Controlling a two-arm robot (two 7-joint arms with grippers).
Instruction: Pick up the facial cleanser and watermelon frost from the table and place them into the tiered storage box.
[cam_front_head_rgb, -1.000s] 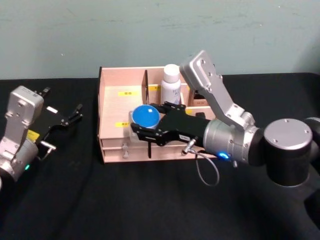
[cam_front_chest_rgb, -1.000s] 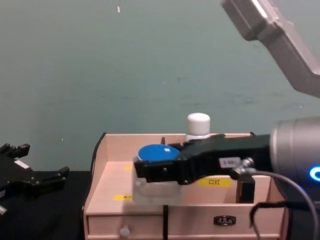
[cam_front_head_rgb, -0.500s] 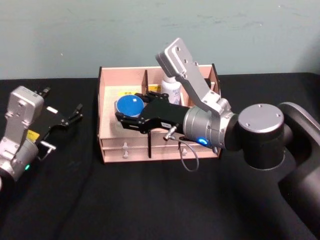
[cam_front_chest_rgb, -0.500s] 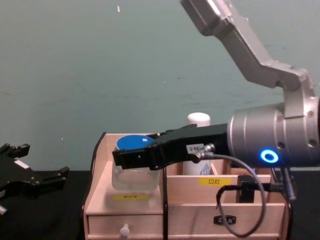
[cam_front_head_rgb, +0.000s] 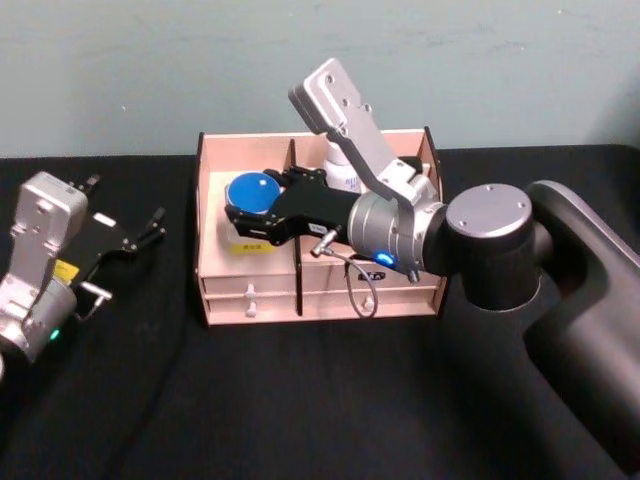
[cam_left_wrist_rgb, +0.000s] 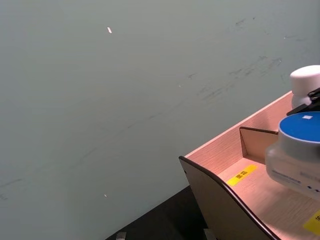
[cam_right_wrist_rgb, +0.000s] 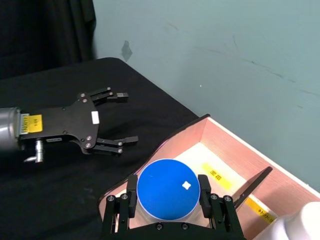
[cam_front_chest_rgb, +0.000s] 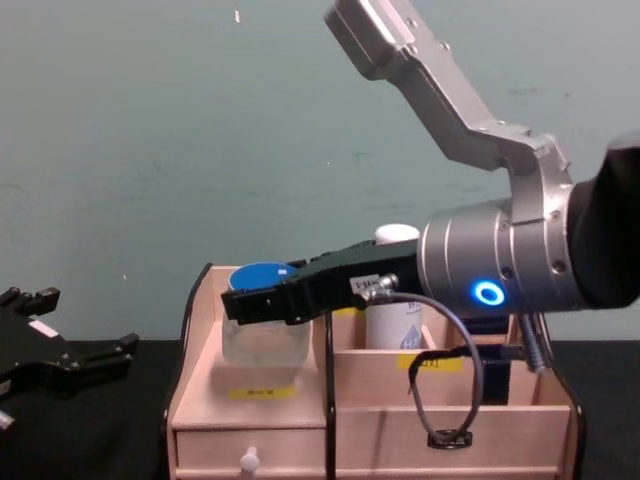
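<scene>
Your left gripper (cam_front_head_rgb: 135, 237) sat parked over the black table (cam_front_head_rgb: 300, 400), well to the left of the tiered storage box (cam_front_head_rgb: 250, 285), not touching it. Its fingers (cam_right_wrist_rgb: 112, 145) were spread apart with nothing between them; you could see that best from the right wrist view.

The tiered storage box was your landmark: pale wood, dark curved side walls, yellow labels, two drawers along the bottom front.

Over the box's left compartment, your right gripper (cam_front_head_rgb: 245, 212) reached in from the right side. Its fingers (cam_right_wrist_rgb: 131, 197) were clamped on either side of a clear jar with a round blue lid (cam_front_head_rgb: 252, 190). In the chest view the jar (cam_front_chest_rgb: 262, 325) hung inside the left compartment, below the top of the side wall, just above a yellow label (cam_front_chest_rgb: 262, 391) on the step. Could not tell whether the jar's base was touching the shelf. Whether this jar is the cleanser or the watermelon frost, could not tell.

Right of the jar, past the divider, a white bottle with a white cap (cam_front_chest_rgb: 392, 315) stood upright in the box's rear middle compartment, partly hidden behind your right arm (cam_front_chest_rgb: 500, 270).

The right arm's wrist crossed in front of the box's right half, a cable loop (cam_front_head_rgb: 358, 295) hanging over the drawer fronts.
</scene>
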